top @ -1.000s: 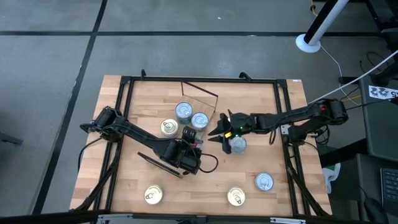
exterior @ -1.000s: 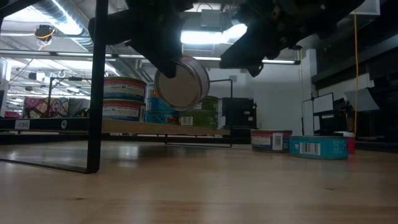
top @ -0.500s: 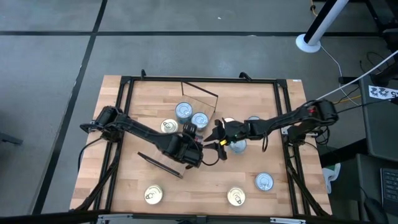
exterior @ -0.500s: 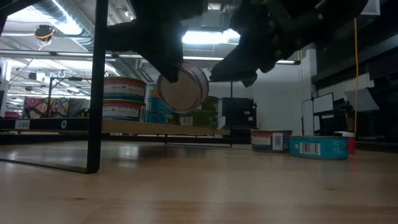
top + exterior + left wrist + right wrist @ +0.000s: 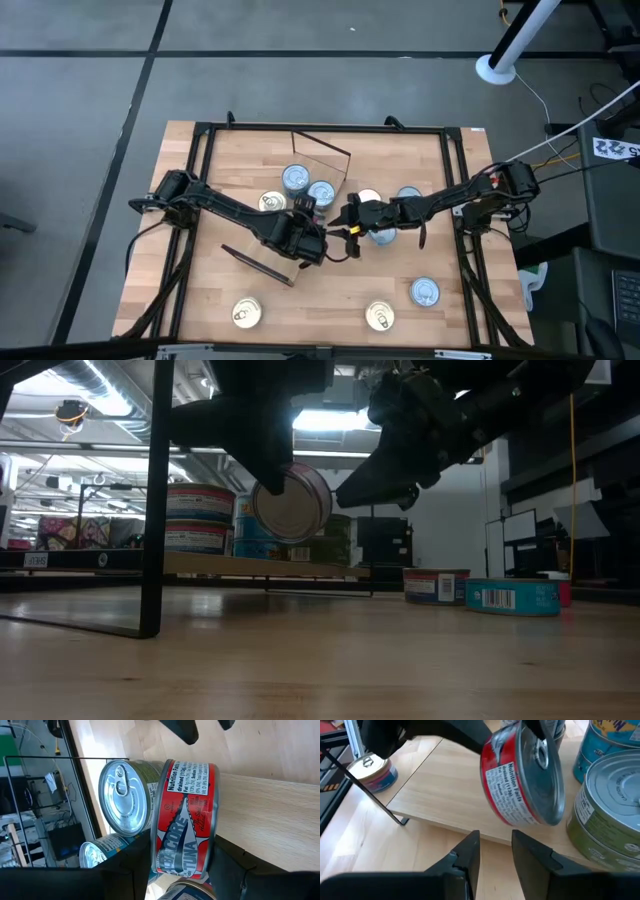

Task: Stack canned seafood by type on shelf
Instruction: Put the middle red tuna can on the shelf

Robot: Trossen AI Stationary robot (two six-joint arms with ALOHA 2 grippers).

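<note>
Slatted wooden tabletop (image 5: 330, 290) nearest you carries three loose tins (image 5: 246, 313), so sorting is partly done. Mid-table, your left gripper (image 5: 305, 235) clamps a red-labelled silver tuna can (image 5: 291, 503) on edge above the light plywood shelf (image 5: 445, 795); your right gripper (image 5: 352, 222) hovers just beside it, jaws slightly parted and empty. Farther, stacked cans (image 5: 200, 517) crowd the shelf; bare board remains beside them.

My two arms are dark, near-black, built of slim jointed links, and thin black cables loop loosely beside each. A small green light glows on my right arm (image 5: 440, 205) near its wrist. My right gripper (image 5: 495, 851) has two matte black fingers, flat and tapering, with angular moulded edges.
</note>
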